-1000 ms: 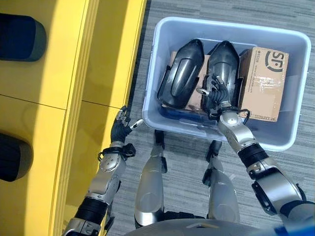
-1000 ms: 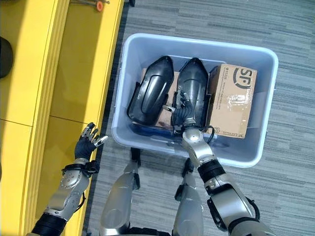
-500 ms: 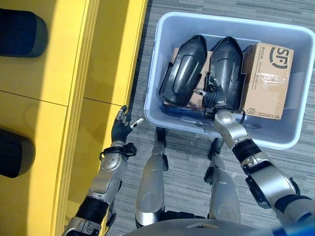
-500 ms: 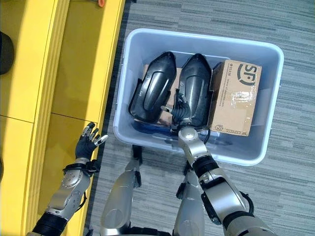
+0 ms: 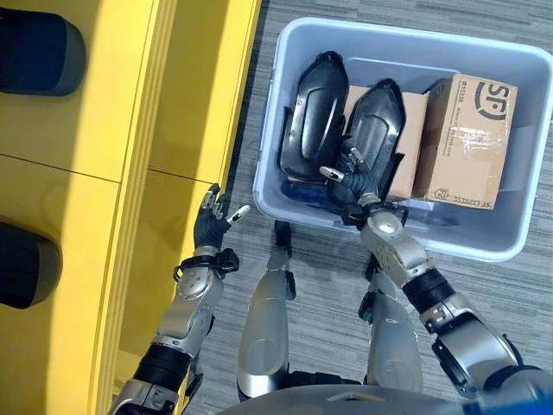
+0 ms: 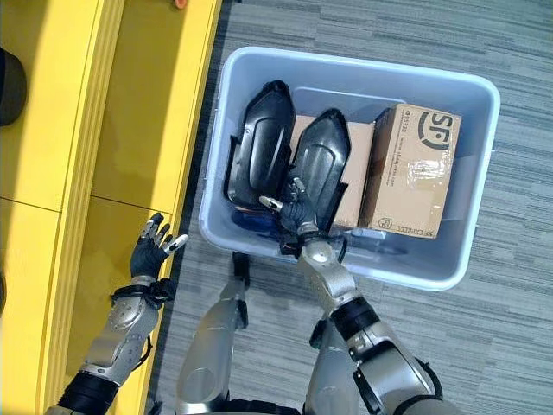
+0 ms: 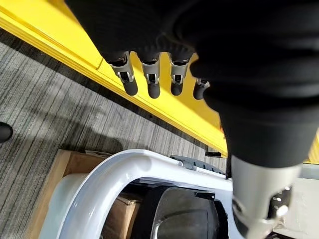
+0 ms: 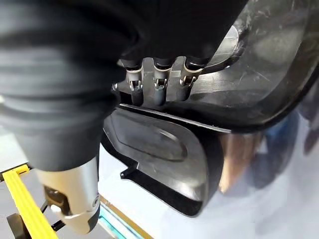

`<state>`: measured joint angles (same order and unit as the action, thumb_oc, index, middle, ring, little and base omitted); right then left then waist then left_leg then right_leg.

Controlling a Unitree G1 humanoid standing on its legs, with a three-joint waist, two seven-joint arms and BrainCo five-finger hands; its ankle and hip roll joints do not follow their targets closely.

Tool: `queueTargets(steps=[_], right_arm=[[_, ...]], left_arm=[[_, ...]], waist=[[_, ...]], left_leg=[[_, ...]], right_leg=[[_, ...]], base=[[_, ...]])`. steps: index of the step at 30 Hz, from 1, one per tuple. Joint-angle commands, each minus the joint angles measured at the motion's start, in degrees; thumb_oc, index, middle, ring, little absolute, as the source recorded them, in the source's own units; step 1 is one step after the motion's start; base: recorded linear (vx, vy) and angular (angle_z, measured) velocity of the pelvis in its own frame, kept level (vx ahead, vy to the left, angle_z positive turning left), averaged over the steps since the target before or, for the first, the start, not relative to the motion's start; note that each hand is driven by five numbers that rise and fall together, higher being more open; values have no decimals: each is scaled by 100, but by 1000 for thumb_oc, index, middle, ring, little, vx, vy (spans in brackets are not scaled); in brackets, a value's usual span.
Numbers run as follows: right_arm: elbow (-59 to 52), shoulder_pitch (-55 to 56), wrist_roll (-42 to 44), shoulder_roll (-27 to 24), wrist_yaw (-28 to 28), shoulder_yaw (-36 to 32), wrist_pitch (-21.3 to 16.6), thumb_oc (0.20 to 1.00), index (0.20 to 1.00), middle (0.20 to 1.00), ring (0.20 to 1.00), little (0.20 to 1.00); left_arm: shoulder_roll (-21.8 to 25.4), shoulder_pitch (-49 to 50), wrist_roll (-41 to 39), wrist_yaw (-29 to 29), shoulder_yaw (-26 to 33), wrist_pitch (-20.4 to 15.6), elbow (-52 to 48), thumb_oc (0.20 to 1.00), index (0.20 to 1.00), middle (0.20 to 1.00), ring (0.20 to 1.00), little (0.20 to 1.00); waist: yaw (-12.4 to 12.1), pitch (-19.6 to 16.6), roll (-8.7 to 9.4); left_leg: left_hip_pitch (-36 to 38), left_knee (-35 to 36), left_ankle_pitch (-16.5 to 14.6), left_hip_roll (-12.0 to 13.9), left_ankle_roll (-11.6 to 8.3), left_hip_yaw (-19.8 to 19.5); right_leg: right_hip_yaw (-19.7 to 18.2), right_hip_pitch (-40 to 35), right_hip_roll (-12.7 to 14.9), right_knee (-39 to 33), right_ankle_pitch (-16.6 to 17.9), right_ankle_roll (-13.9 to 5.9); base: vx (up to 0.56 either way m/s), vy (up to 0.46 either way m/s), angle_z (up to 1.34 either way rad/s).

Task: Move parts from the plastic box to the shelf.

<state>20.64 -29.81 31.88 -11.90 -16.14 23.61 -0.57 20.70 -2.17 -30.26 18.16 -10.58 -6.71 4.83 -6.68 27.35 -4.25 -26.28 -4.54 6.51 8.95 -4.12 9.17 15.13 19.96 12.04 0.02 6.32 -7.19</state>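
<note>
A pale blue plastic box (image 5: 266, 177) on the carpet holds two black moulded parts side by side. My right hand (image 5: 352, 176) is at the near end of the right-hand black part (image 5: 373, 125). Its fingers (image 8: 157, 85) curl over that part's glossy edge (image 8: 269, 64), with the thumb held out to the side. The other black part (image 5: 313, 112) lies face up near the box's left wall. My left hand (image 5: 212, 226) hangs open beside the yellow shelf (image 5: 104, 130), its fingers (image 7: 149, 82) straight and holding nothing.
A brown cardboard carton (image 5: 471, 138) stands at the box's right end, and a second carton (image 5: 413, 130) lies behind the held part. Two dark parts (image 5: 39, 39) (image 5: 26, 277) sit on the shelf. Grey carpet surrounds the box.
My right hand has drawn the right black part leftward and nearer, tilting it. The left part has turned a little, and a carton now shows behind. The left hand stays put.
</note>
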Motion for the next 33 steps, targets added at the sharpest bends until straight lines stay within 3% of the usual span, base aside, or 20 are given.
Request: queueTargets(steps=[1, 12, 20, 33], right_arm=[[-501, -45, 230, 380, 359, 250, -333, 1000, 1000, 1000, 1000, 1000], [-2578, 535, -654, -225, 177, -297, -656, 1000, 1000, 1000, 1000, 1000], [-3528, 1029, -993, -322, 78, -586, -952, 1000, 1000, 1000, 1000, 1000], [-3511, 1319, -1469, -305, -350, -769, -966, 1000, 1000, 1000, 1000, 1000]], left_arm=[[133, 80, 5, 114, 96, -133, -141, 1000, 1000, 1000, 1000, 1000], [65, 161, 80, 194, 208, -82, -174, 1000, 1000, 1000, 1000, 1000], [81, 277, 164, 255, 261, -77, -248, 1000, 1000, 1000, 1000, 1000], [108, 376, 228, 336, 228, -127, -284, 1000, 1000, 1000, 1000, 1000]], waist=[[-67, -216, 153], [187, -238, 272], [386, -262, 358], [510, -269, 358]], left_leg=[[-339, -462, -197, 45, -120, -70], [-281, -455, -238, 85, -114, 0], [-282, -499, -275, 122, -110, 36], [-318, -537, -300, 133, -104, 44]], right_leg=[[123, 129, 298, 471, -355, -185], [2, 190, 255, 513, -375, -189], [-99, 232, 225, 534, -377, -200], [-141, 308, 208, 583, -391, -204]], base=[[0, 0, 0], [1, 2, -1], [-2, 0, -4], [1, 1, -2]])
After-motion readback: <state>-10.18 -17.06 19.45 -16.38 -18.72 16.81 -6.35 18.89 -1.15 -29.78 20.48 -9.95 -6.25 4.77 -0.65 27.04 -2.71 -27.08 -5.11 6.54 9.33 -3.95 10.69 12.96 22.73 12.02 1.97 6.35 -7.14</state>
